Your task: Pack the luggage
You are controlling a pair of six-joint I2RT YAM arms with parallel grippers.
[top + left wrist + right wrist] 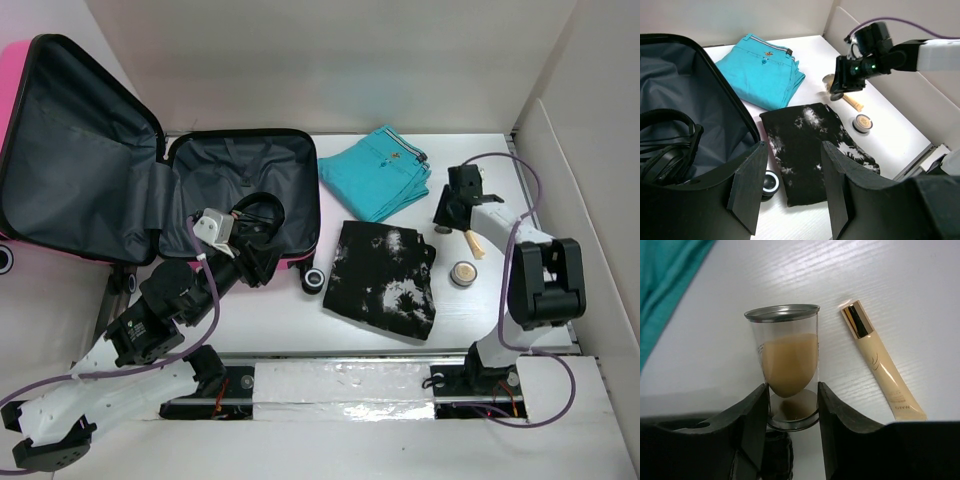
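White walled table: right tool grips a canister near the right wall.

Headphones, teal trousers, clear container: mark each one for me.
headphones (662,160), left wrist view, on the earcup.
teal trousers (378,172), top external view, middle of the folded stack.
clear container (790,355), right wrist view, its transparent wall.

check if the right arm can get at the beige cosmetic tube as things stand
Probably not straight away: the right fingers are closed on the clear sponge container. The beige cosmetic tube lies bare on the table beside it, nothing over it, so once freed the way looks open.
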